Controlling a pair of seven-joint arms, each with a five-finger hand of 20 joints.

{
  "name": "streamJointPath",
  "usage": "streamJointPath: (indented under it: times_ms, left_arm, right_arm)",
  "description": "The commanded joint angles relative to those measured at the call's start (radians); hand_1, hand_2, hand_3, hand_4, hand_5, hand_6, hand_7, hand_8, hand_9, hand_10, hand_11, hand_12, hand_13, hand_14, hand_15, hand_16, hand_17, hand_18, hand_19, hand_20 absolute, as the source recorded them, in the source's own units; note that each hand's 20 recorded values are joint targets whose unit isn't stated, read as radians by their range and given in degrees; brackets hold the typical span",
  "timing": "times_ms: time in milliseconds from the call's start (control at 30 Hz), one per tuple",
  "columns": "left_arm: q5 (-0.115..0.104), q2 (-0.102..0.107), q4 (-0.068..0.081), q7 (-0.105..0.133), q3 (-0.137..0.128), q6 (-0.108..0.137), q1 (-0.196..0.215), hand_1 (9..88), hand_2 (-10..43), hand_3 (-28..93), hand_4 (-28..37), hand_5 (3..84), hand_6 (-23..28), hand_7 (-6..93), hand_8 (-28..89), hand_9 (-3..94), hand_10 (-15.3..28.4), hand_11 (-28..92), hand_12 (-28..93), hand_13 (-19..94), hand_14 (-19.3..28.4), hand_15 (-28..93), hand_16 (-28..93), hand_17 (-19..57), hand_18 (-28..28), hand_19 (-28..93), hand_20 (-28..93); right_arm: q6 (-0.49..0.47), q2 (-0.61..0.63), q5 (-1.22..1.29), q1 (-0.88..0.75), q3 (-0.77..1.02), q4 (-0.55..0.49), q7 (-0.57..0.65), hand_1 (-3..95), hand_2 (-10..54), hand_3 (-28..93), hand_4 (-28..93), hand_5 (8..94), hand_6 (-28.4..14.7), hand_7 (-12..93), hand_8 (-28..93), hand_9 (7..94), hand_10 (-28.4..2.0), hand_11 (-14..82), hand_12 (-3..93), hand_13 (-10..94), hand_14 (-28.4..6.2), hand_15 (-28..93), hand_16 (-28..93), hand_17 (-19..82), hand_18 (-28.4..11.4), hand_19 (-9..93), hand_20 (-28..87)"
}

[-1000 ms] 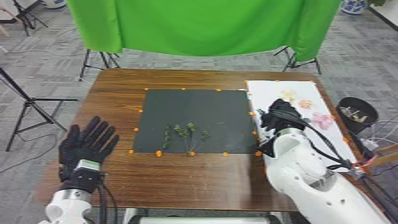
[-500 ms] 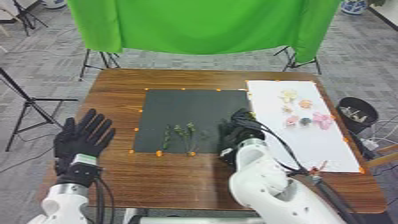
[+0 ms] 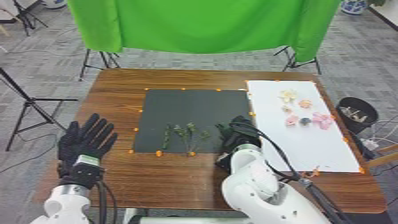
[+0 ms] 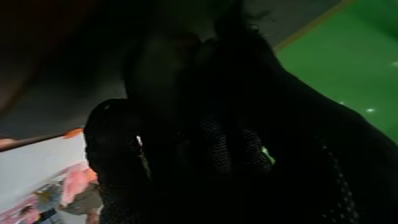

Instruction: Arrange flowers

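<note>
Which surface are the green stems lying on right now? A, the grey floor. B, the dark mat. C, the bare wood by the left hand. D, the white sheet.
B: the green stems lie on the dark mat, near its edge closest to the robot.

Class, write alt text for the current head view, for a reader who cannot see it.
A robot's right hand is over the right part of a dark mat on a brown wooden table, near leafy green sprigs. Pink and pale flowers lie on a white sheet farther right; the open left hand is left of the mat.
</note>
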Motion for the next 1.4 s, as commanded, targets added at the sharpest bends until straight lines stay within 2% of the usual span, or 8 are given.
streamJointPath:
  times_ms: [33,133,400,533,733,1033,1167,1400]
  left_arm:
    - [-0.013,-0.011,-0.004,-0.004,-0.003,-0.006,0.018,26.5,16.7,70,-28.3,41.3,10.5,13.5,-8,33.4,16.9,24,11,22,17.2,41,-8,-6.6,14.9,38,8]
    - [-0.018,-0.011,-0.006,-0.005,-0.003,-0.004,0.020,26.5,16.7,70,-28.3,41.3,10.5,13.6,-8,33.4,16.9,24,11,22,17.2,41,-8,-6.6,14.9,38,8]
    - [-0.017,-0.018,-0.007,-0.004,-0.002,0.001,0.023,26.4,16.6,70,-28.3,40.6,10.6,13.8,-8,33.3,17.0,25,11,22,17.1,41,-8,-6.7,14.9,38,8]
    - [-0.013,-0.024,-0.007,-0.001,-0.009,0.001,0.033,26.4,16.6,70,-28.3,40.2,10.7,13.7,-8,33.0,16.8,25,11,22,17.1,41,-8,-6.7,14.9,38,8]
    - [-0.021,-0.029,-0.013,0.010,-0.016,0.002,0.049,26.5,16.5,70,-28.3,39.9,10.8,13.9,-8,32.7,16.8,25,10,22,17.1,41,-8,-6.7,14.9,38,8]
    - [-0.010,-0.029,-0.001,0.001,-0.009,-0.016,0.028,26.4,16.6,70,-28.3,40.5,10.6,14.4,-8,33.1,17.0,25,10,22,17.2,41,-8,-6.8,14.9,38,8]
    - [0.020,-0.032,0.011,-0.009,-0.005,-0.035,0.020,26.4,16.6,70,-28.3,40.6,10.6,14.5,-9,33.1,16.9,25,10,22,17.2,41,-9,-6.8,14.9,38,8]
    - [0.006,-0.039,0.011,-0.002,-0.006,-0.046,0.036,26.4,16.5,70,-28.3,40.4,10.5,14.3,-9,31.9,16.5,25,11,22,17.0,40,-8,-6.8,15.0,38,7]
  right_arm:
    - [-0.001,0.013,0.007,-0.021,0.011,-0.007,0.016,48.9,-9.5,84,-20,41.0,-11.3,67,-13,60.4,-20.7,40.2,30.7,62,-16.2,65,29,34,-28.3,92,37]
    - [-0.005,0.008,0.011,-0.023,0.013,-0.016,0.012,45.8,-9.5,85,-21,39.3,-12.9,56,-22,56.3,-23.1,46.5,24.3,61,-17.9,67,25,33,-28.4,92,36]
    - [-0.027,0.021,0.002,-0.041,0.047,-0.050,-0.006,38.9,-9.5,84,-22,36.5,-16.1,20,-11,52.9,-25.5,48.4,21.4,60,-20.3,70,19,33,-28.4,92,36]
    - [-0.061,0.056,-0.005,-0.071,0.087,-0.091,-0.016,33.6,-9.5,84,-24,32.4,-18.4,10,-9,52.4,-26.9,37.5,18.2,60,-20.8,68,17,33,-28.4,92,36]
    - [-0.110,0.126,-0.039,-0.146,0.150,-0.171,-0.063,27.3,-9.5,80,-23,32.7,-17.6,7,-8,53.9,-27.3,22.3,14.2,62,-20.9,63,16,33,-28.4,91,36]
    - [0.013,0.165,-0.162,-0.202,0.185,-0.180,-0.109,23.1,4.8,81,-20,35.4,-15.3,6,-8,66.6,-24.0,19.8,14.6,70,-20.2,48,16,35,-28.4,87,28]
    - [0.048,0.199,-0.223,-0.217,0.264,-0.149,-0.194,26.2,0.2,84,-21,41.0,-13.6,10,-9,59.8,-23.9,20.0,14.9,61,-20.0,49,16,32,-28.0,88,25]
    - [-0.132,0.235,-0.131,-0.235,0.436,-0.101,-0.246,31.8,-3.4,87,-24,45.3,-9.9,15,-12,49.0,-21.1,16.8,13.1,38,-18.9,40,9,23,-22.7,83,25]
